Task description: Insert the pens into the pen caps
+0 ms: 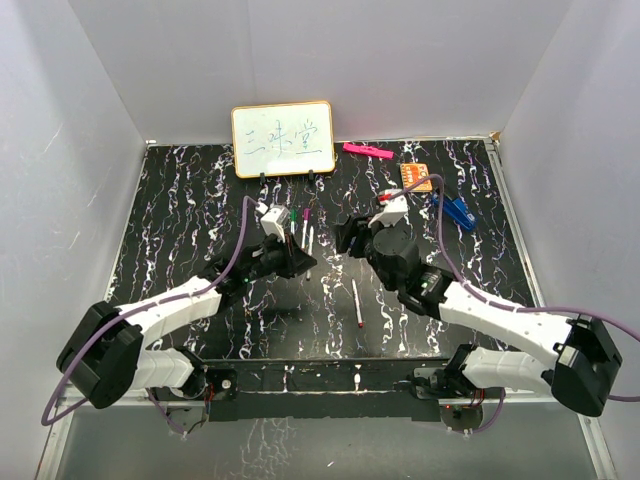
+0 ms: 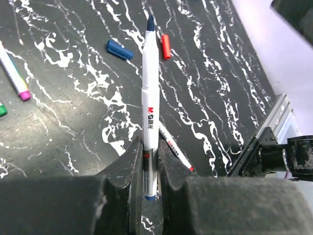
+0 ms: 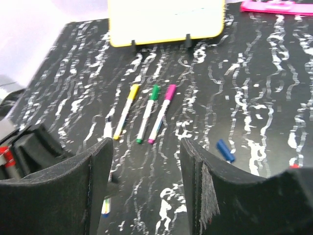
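White-barrelled and blue-tipped, the pen (image 2: pixel 150 83) is sitting clamped by its tail in my left claw (image 2: pixel 149 157), tip pointing away from the jaws. Beyond that tip the blue cap (image 2: pixel 120 49) and red cap (image 2: pixel 166 46) are lying on the marbled worktop (image 2: pixel 73 112). My right claw (image 3: pixel 146 152) is standing open, gripping nothing, the blue cap lying ahead to its right. I am judging this the blue pairing: next, my right claw needs to grasp that cap and line its mouth up with the tip.

whiteboard (image 1: pixel 283 139): table (image 1: pixel 200 200) rear | three pens (image 3: pixel 147 114): side by side before it | lone pen (image 1: pixel 357 303): nearer (mid-table)
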`<control>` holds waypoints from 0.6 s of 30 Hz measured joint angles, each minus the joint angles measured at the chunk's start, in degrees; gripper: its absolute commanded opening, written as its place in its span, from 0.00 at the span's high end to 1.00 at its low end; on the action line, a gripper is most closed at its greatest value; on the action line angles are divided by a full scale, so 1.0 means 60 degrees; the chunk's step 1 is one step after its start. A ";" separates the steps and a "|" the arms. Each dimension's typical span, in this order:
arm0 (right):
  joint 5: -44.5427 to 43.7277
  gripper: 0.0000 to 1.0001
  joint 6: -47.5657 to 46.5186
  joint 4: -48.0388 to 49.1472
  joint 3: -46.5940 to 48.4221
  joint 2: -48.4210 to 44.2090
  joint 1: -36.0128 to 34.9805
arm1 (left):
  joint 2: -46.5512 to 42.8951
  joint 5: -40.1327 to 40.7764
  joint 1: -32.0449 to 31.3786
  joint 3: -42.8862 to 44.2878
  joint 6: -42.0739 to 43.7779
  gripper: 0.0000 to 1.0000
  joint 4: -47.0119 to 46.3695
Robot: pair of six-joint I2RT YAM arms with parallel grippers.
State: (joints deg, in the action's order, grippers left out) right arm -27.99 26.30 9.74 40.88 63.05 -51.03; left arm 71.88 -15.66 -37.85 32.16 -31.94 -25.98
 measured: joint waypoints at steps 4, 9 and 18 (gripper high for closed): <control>-0.0375 0.52 -0.0189 -0.1031 0.0594 0.0346 0.0459 | 0.0007 0.0157 0.0000 0.0244 0.0222 1.00 0.0780; 0.0648 0.57 -0.0277 -0.2200 0.0925 0.1100 0.2339 | 0.0087 0.0262 0.0000 0.0339 0.0372 1.00 0.1366; 0.3657 0.59 -0.1009 -0.3577 0.1916 0.3534 0.4317 | 0.0328 0.0277 0.0000 0.0375 0.0583 1.00 0.2226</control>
State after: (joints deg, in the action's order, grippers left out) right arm -6.04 20.25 -11.73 52.38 84.25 -25.12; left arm 73.84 -14.00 -37.85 34.41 -28.45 -12.62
